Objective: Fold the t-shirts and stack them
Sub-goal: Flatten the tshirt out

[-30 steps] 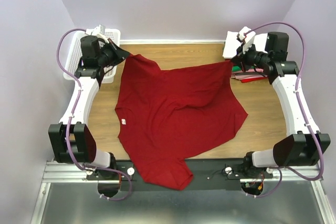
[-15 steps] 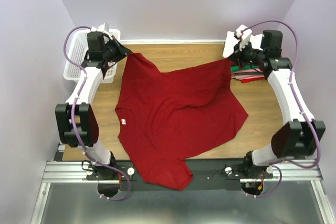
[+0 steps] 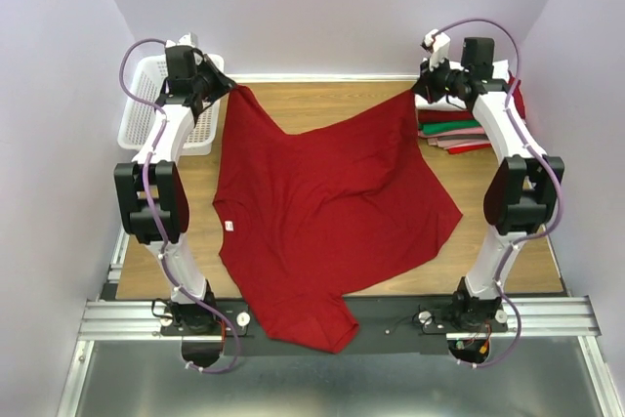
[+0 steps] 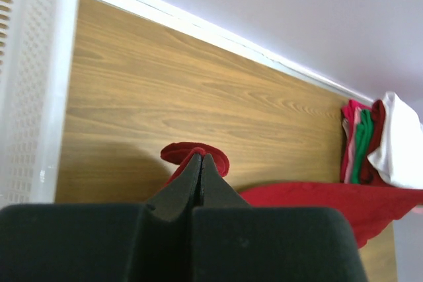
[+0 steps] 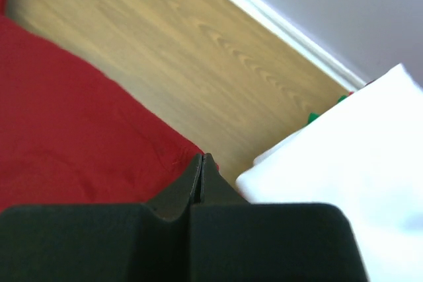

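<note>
Your left gripper [image 3: 227,91] is pinching one far corner of the dark red t-shirt [image 3: 322,202] beside the white mesh basket [image 3: 145,109]; your right gripper [image 3: 418,93] pinches the other, by the folded shirt stack [image 3: 459,129]. The shirt sprawls over the wooden table [image 3: 488,241].

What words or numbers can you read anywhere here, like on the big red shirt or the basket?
None can be read.
The small white tag on the dark red t-shirt: too small to read.
The white mesh basket: no writing shows.
The stack of folded shirts: no writing shows.
</note>
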Robot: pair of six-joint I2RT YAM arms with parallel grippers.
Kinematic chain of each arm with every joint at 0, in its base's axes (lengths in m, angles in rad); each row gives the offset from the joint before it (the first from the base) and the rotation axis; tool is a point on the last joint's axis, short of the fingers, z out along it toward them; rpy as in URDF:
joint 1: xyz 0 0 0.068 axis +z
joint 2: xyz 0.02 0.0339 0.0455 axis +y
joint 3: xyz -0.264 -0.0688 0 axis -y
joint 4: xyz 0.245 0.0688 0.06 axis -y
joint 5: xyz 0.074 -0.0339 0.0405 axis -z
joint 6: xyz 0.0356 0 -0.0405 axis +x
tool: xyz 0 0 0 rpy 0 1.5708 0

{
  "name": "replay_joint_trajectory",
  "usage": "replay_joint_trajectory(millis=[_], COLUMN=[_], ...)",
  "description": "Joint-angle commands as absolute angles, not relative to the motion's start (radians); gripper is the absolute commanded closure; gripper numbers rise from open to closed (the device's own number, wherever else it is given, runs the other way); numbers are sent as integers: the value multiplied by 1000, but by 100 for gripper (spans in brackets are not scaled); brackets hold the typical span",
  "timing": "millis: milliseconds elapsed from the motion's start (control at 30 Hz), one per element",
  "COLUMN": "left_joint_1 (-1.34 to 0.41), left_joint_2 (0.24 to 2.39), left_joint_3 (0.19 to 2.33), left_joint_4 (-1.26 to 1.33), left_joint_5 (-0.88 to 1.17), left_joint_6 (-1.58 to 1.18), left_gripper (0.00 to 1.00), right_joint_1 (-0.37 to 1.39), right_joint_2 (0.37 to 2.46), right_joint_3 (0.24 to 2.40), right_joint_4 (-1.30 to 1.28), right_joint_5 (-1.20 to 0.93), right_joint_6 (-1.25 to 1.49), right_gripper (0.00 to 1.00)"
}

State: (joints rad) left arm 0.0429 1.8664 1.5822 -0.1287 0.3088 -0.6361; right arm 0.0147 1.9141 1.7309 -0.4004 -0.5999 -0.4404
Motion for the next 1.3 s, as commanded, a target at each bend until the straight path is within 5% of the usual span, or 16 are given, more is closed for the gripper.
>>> replay_joint_trajectory(millis=[0,533,1267], left_joint_1=[63,64,63], left_joint_2=[1929,2160,2036], left_joint_3=[1680,1916,1780], left_joint_4=[-140,-201,-150], left_joint_5=[244,259,284], left_joint_6=[-621,-597,-551], left_gripper=[100,100,100], right_joint_1=[35,61,63], right_joint_2=[2009,2315,2178], right_joint_3=[1853,2140,1980], right_joint_4=[-353,-334,-321], right_joint_5=[-525,-377,-443], right_joint_6=[-387,-301,-314], right_gripper=[99,98,97])
